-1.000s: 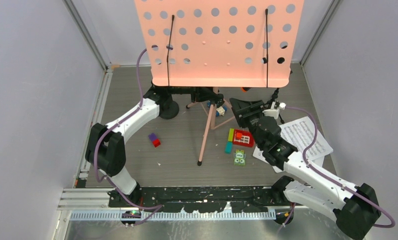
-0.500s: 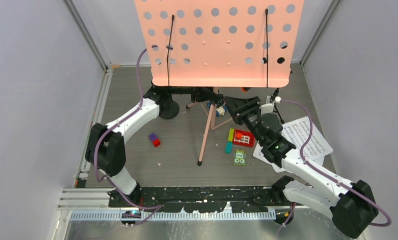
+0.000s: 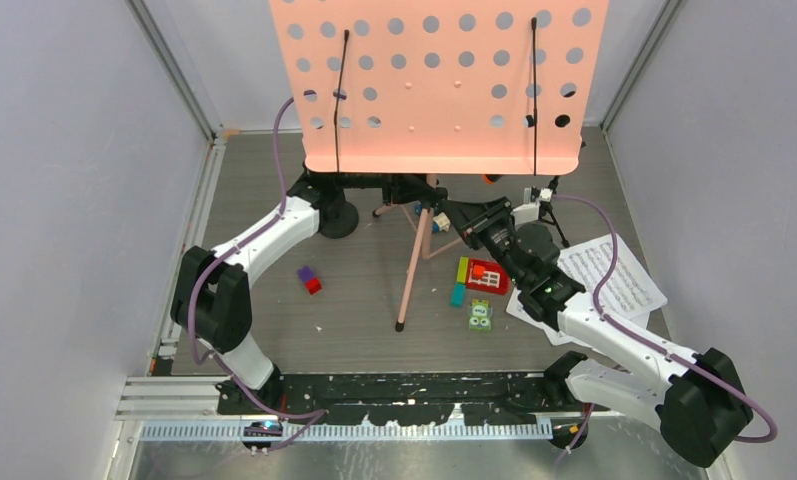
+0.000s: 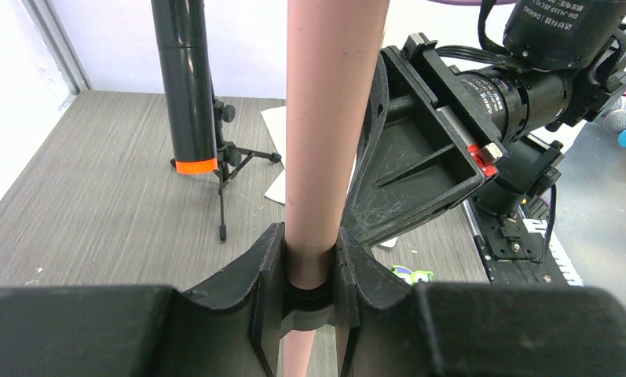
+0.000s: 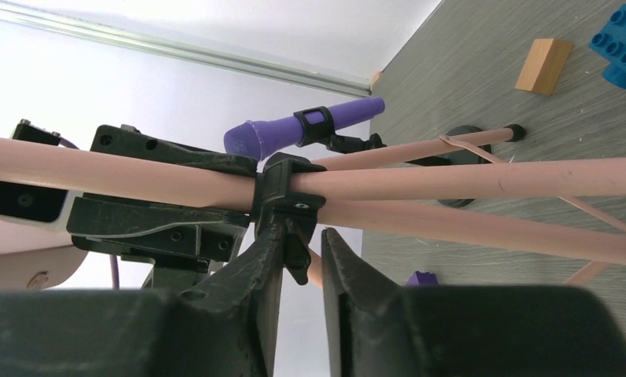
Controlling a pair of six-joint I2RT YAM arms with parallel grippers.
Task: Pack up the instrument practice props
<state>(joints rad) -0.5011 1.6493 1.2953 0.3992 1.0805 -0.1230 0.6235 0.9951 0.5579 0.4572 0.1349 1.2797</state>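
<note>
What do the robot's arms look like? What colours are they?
The left arm and right arm are white with chunky black joints. A purple cable runs along each. The left gripper and right gripper are black, with scuffed wedge-shaped fingers.

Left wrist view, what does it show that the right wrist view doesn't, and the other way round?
Only the left wrist view: the black mic with an orange band, standing on its tripod. Only the right wrist view: the purple mic in a clip, a blue brick and a tan block. Both: the pink pole, clamped in the left tool.
</note>
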